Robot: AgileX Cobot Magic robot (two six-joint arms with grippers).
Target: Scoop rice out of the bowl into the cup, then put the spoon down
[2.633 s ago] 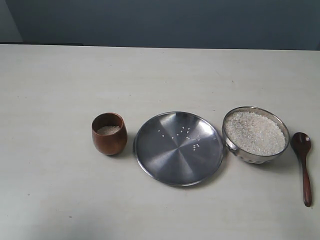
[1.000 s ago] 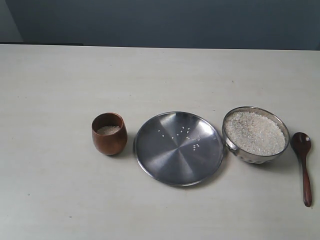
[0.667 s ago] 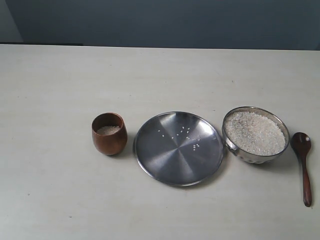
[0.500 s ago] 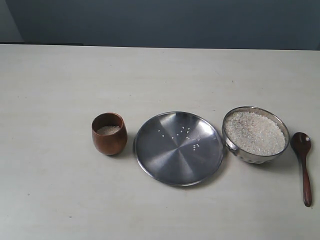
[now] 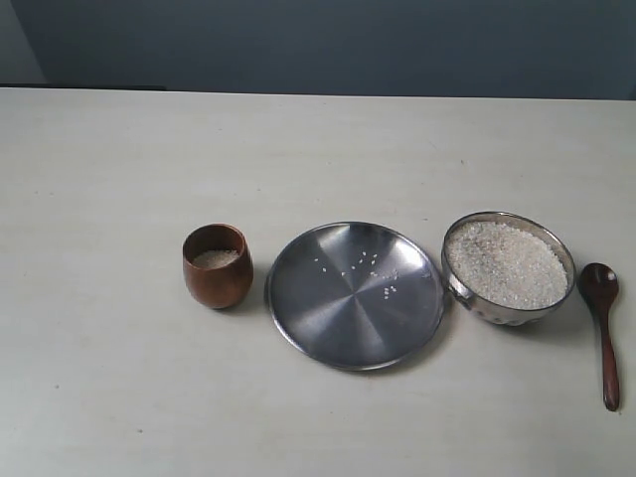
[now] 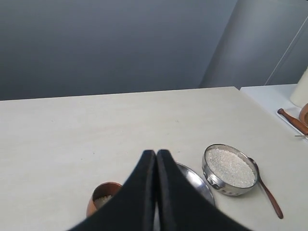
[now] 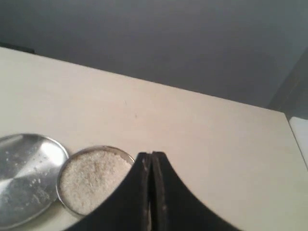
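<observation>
Black and pressed tip to tip, the left gripper (image 6: pixel 155 154) is clenched on nothing, held up off the pale table (image 5: pixel 149 149). The right gripper (image 7: pixel 150 156) is closed the same way and empty. Its camera looks past the tips at the steel bowl (image 7: pixel 64 195).

On the table, the wooden spoon (image 5: pixel 602 333) lies flat, just right of the bowl and apart from it. Its long axis runs nearly front to back, with the round end toward the far wall and the slim handle pointing to the near edge. The bowl is heaped with rice (image 5: pixel 507 263). Left of it sits a flat steel plate (image 5: pixel 338 318) with a few stray grains, and further left the brown cup (image 5: pixel 217 280) stands upright with a little rice inside.
</observation>
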